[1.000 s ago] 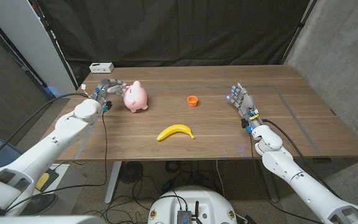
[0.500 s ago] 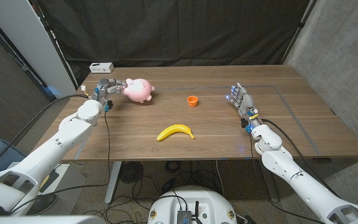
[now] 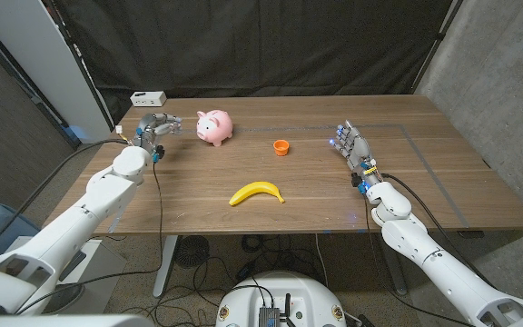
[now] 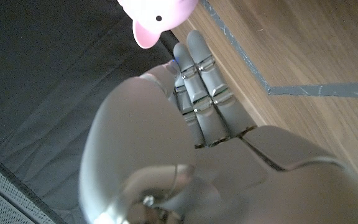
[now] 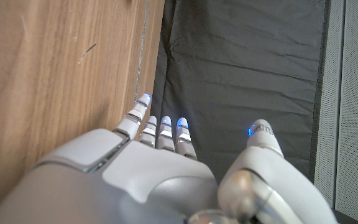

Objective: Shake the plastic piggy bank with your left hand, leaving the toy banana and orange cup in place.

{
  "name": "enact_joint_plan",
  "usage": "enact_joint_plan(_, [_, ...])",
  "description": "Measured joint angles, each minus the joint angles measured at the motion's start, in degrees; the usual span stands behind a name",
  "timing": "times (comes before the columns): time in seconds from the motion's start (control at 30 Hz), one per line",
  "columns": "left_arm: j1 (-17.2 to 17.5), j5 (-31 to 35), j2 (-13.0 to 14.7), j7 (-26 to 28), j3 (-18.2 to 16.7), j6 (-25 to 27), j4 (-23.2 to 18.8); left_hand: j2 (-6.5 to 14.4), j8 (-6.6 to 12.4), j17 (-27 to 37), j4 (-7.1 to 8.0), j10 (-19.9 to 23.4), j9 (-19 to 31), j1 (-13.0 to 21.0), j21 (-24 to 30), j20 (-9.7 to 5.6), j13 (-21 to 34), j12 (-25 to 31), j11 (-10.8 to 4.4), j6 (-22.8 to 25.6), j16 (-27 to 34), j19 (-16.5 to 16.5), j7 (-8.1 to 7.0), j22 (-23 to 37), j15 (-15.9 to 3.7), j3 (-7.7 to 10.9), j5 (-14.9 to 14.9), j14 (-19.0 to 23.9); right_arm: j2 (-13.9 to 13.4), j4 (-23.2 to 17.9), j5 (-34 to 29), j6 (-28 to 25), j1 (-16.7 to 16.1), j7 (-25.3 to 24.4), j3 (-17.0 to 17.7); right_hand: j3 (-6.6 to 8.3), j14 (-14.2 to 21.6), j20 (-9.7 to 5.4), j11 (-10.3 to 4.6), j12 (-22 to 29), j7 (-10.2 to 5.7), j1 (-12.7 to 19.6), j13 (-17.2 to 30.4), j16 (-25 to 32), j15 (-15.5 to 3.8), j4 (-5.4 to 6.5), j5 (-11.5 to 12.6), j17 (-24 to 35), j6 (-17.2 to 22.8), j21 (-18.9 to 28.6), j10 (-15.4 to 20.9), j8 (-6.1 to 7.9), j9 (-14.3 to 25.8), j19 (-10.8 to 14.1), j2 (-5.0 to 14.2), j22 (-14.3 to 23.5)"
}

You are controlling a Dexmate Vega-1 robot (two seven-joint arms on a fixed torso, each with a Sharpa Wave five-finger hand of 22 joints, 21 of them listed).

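The pink piggy bank (image 3: 214, 126) stands upright on the table (image 3: 425, 173), behind and left of the banana (image 3: 256, 193). The left hand (image 3: 153, 128), just left of the piggy bank, holds nothing, its fingers nearly closed. The cup (image 3: 281, 146) sits behind the banana. The right hand (image 3: 354, 147) waits open, well right of it.

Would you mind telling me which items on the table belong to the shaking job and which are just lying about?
Job:
- pink piggy bank, standing on the table
- left hand, beside it, not gripping it
- toy banana and orange cup, to leave in place

Lying about:
- white box at the table's far edge
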Motion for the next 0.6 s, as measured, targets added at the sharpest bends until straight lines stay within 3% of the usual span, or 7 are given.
enact_joint_plan(0.07, [0.36,0.07,0.37,-0.07,-0.03,-0.10,-0.68,0.85,-2.51,-1.66,-1.12,-3.65,-0.69,-4.46,-0.74,2.80,-2.05,-3.67,-0.17,-3.60,-3.72,-5.95,-1.28,-0.46,2.57,1.68,0.70,-6.37,0.03,0.00,-0.01,0.03,0.00,0.00,-0.01,0.00,0.00,0.00,0.00,0.00,0.00,0.00,0.00,0.00,0.00,0.00,0.00,0.00,0.00,0.00,0.00,0.00,0.00,0.00,0.00,0.00])
enact_joint_plan(0.17, [0.87,1.09,1.53,-0.17,-0.01,-0.15,-2.03,-0.88,-8.05,-3.02,0.29,-12.25,-2.42,-14.51,-5.02,10.03,-5.27,-11.05,0.41,-11.17,-8.55,-19.45,-3.27,-0.83,7.00,-2.08,-0.13,-19.69,0.06,-0.02,-0.03,0.14,-0.05,0.00,-0.02,0.00,0.00,0.00,0.00,0.00,0.00,0.00,0.00,0.00,0.00,0.00,0.00,0.00,0.00,0.00,0.00,0.00,0.00,0.00,0.00,0.00])
enact_joint_plan(0.23, [1.04,2.20,2.35,-0.12,0.25,-0.12,-2.96,-2.63,-11.72,-3.92,1.21,-17.81,-3.63,-20.52,-8.40,12.81,-6.84,-15.07,0.91,-16.40,-10.28,-27.24,-4.51,-1.05,8.63,-4.99,-0.94,-27.47,0.08,-0.05,-0.04,0.22,-0.15,-0.03,-0.02,0.00,0.00,0.00,0.00,0.00,0.00,0.00,0.00,0.00,0.00,0.00,0.00,0.00,0.00,0.00,0.00,0.00,0.00,0.00,0.00,0.00])
enact_joint_plan(0.3, [1.14,3.51,3.08,0.00,0.63,0.13,-3.72,-4.37,-14.80,-5.00,1.76,-22.82,-4.72,-25.27,-11.58,13.84,-8.07,-18.11,1.28,-21.32,-11.02,-33.10,-5.42,-1.10,9.68,-7.64,-1.90,-33.78,0.11,-0.09,-0.05,0.26,-0.24,-0.05,-0.02,0.01,0.00,0.00,0.00,0.00,0.00,0.00,0.00,0.00,0.00,0.00,0.00,0.00,0.00,0.00,0.00,0.00,-0.01,0.00,0.00,0.00])
enact_joint_plan(0.37, [1.19,5.54,4.16,0.34,1.30,0.76,-4.83,-5.58,-16.74,-6.03,1.94,-26.23,-5.54,-28.44,-13.99,14.12,-8.94,-19.81,1.57,-25.08,-11.09,-36.84,-6.04,-1.10,10.29,-9.52,-2.78,-38.19,0.12,-0.12,-0.05,0.37,-0.36,-0.12,-0.02,0.01,0.00,0.00,0.00,0.00,0.00,0.00,0.00,0.00,0.00,0.01,0.00,0.00,0.00,0.00,0.00,0.00,-0.01,0.00,0.00,0.00])
enact_joint_plan(0.6, [0.39,13.59,7.00,1.28,4.17,2.93,-8.12,-8.32,-18.30,-8.01,2.01,-33.12,-7.07,-33.68,-18.50,14.10,-10.71,-21.24,1.63,-32.53,-11.09,-42.24,-7.74,-1.09,11.04,-12.67,-4.67,-45.36,0.14,-0.30,-0.05,0.73,-0.81,-0.34,0.06,-0.03,0.00,0.00,0.00,0.00,0.00,0.00,0.00,0.00,0.00,-0.03,0.00,0.00,0.00,0.00,0.00,0.00,-0.01,0.00,0.00,0.00])
